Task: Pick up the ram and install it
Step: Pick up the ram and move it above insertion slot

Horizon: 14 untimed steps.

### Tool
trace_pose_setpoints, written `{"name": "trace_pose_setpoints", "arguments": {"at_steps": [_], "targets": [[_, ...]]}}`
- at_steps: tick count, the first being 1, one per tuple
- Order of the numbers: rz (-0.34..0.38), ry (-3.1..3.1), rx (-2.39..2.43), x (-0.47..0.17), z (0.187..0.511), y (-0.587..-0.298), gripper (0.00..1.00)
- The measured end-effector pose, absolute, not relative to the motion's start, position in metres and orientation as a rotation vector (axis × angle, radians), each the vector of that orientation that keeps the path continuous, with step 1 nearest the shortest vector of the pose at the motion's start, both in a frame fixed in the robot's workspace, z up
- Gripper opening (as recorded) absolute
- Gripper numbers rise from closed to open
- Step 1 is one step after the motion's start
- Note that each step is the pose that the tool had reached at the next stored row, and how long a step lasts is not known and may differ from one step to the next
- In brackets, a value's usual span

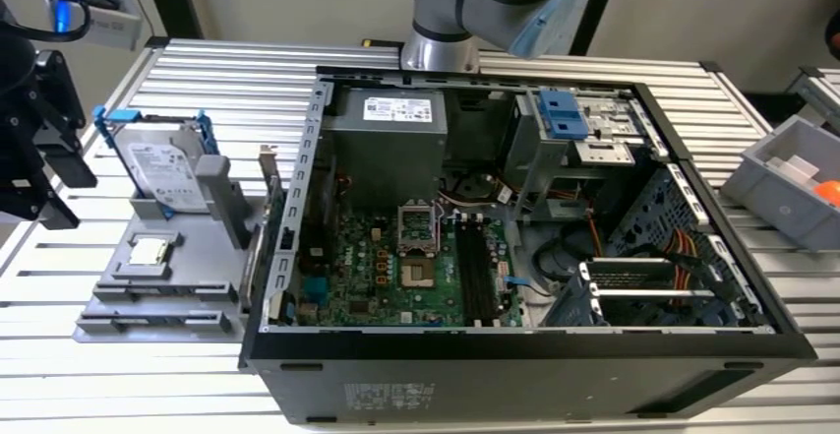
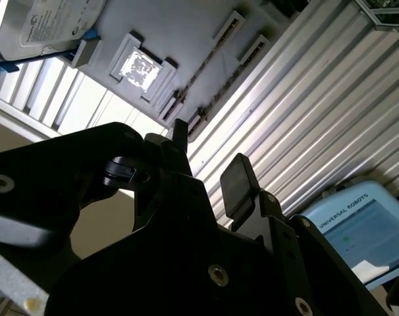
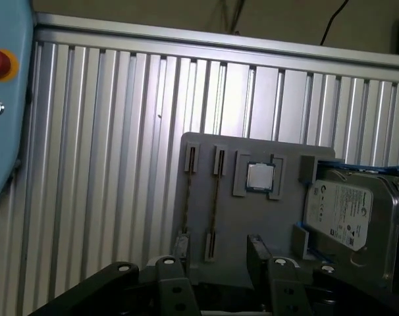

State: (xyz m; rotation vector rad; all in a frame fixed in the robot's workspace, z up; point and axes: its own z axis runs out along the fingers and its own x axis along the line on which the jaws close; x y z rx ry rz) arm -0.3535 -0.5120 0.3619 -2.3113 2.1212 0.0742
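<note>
Currently the robot's gripper (image 3: 214,255) is hovering over the edge of a grey holder plate (image 3: 252,224) that is sitting on a ribbed metal table (image 3: 107,164). Its two black fingers (image 3: 172,283) are standing spread apart with nothing between them, so the gripper is released and carrying nothing.

The ram (image 3: 213,201) is waiting just ahead of the fingertips. It is a long thin stick standing on its edge, with each end resting in a small slotted bracket of the plate. In the first wrist view it is showing edge-on, running away from the gripper roughly in line with the gap between the fingers. Standing it up this way is probably keeping its long faces free, so the fingers can close on it from either side.

Beside the ram, a small square processor chip (image 3: 259,176) is lying in its own recess. Past that, a silver hard drive (image 3: 341,210) in a blue frame is standing propped up.

Well apart from the gripper, beyond the plate, an open computer case (image 1: 525,355) is lying on its side. Its dark memory slots (image 1: 473,272) are facing up, apparently to take the ram from above. They seem empty, so the ram is not yet installed.
</note>
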Motion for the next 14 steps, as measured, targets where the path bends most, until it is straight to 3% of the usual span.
{"name": "trace_pose_setpoints", "arguments": {"at_steps": [14], "targets": [[0.073, 2.121, -2.311, -0.353, 0.347, -0.512, 1.00]]}}
